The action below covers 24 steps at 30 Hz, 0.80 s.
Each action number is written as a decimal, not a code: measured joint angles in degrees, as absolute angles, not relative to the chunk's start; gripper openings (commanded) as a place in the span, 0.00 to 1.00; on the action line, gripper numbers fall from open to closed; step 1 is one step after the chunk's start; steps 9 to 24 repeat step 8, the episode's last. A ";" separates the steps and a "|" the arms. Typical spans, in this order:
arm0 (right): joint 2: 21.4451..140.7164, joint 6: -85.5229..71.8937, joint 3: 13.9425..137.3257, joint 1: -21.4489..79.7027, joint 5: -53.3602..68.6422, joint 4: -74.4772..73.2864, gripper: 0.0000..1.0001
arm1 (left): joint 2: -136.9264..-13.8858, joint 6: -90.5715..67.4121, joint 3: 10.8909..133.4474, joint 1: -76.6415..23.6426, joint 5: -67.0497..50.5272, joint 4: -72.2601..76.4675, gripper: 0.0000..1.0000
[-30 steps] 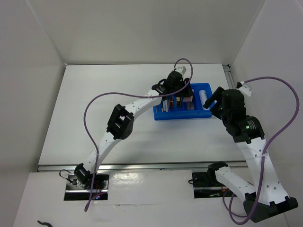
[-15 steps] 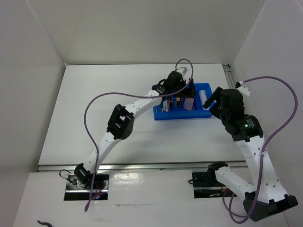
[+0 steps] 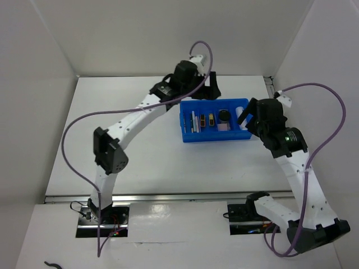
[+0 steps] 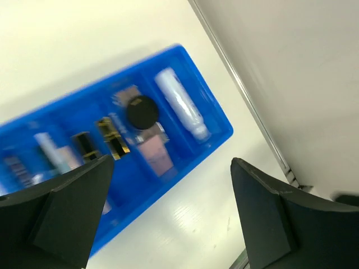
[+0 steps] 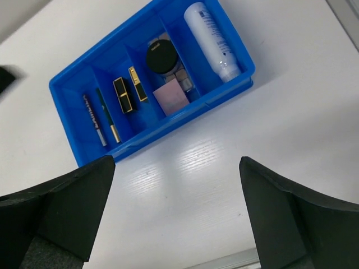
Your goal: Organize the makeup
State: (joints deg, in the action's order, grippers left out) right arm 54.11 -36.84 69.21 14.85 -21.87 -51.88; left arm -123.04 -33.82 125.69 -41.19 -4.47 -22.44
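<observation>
The makeup lies in the blue tray (image 5: 73, 84). From right to left there is a white tube (image 5: 210, 40), a round black compact (image 5: 161, 58) above a pink square pad (image 5: 171, 100), two black-and-gold slim cases (image 5: 123, 94) and thin pencils (image 5: 96, 120). The tray also shows in the top view (image 3: 216, 138) and, blurred, in the left wrist view (image 4: 213, 120). My left gripper (image 3: 208, 91) is open and empty, above the table just behind the tray. My right gripper (image 3: 247, 117) is open and empty, above the tray's right end.
White walls enclose the table on the left, back and right. A metal rail (image 4: 247, 101) runs along the right edge of the table, close to the tray. Purple cables loop over both arms.
My left gripper has risen out of the tray and drawn back toward the rear wall, uncovering the tray's contents. My right arm has shifted slightly to the left.
</observation>
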 measured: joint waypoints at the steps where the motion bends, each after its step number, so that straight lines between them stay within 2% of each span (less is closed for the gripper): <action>1: 55.55 -36.77 70.24 14.87 -21.93 -52.14 1.00 | -119.48 -32.97 124.31 -40.62 -3.42 -24.05 1.00; 8: 63.96 -36.27 72.05 14.85 -21.71 -53.95 1.00 | -96.40 -27.16 108.95 -37.04 11.86 -32.56 1.00; 24: 63.96 -36.27 72.05 14.85 -21.71 -53.95 1.00 | -96.40 -27.16 108.95 -37.04 11.86 -32.56 1.00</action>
